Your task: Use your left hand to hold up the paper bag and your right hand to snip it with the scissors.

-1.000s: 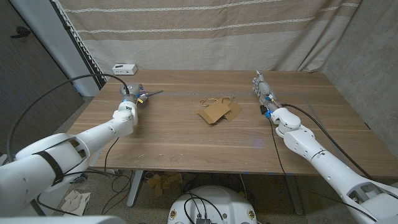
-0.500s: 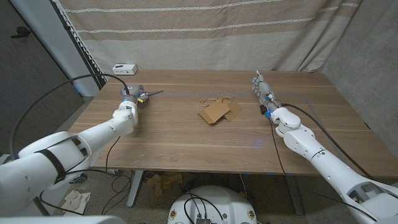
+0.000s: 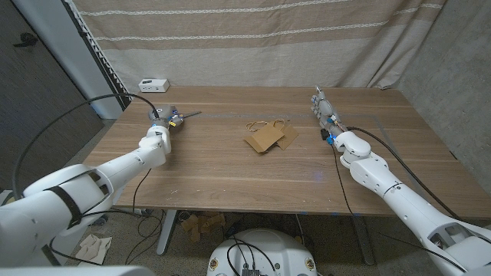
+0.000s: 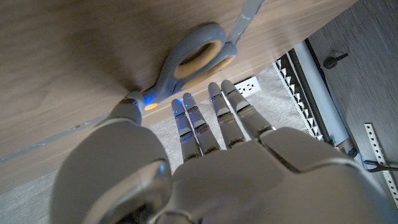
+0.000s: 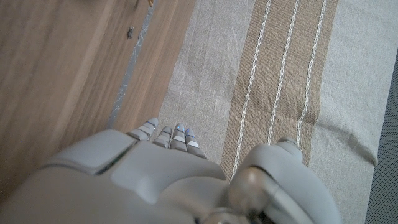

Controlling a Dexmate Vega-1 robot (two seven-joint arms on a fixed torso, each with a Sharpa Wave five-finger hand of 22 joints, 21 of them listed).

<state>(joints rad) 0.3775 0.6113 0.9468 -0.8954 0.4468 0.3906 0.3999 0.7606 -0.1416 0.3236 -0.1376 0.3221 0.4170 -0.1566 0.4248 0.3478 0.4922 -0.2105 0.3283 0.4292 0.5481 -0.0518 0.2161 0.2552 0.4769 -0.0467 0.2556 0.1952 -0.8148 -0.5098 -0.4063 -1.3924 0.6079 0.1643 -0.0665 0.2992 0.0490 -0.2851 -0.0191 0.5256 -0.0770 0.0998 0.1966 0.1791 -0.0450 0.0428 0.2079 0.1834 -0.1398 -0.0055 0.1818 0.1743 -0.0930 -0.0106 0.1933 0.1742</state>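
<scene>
Scissors are held in my left hand (wrong side); right hand empty, well apart, bag between.

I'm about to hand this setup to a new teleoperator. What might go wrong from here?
The scissors are in the left hand, far from the right hand that should cut, so they may get used with the wrong hand. The paper bag lies flat mid-table with its handles slack, so fingers may slide it rather than lift it.
</scene>
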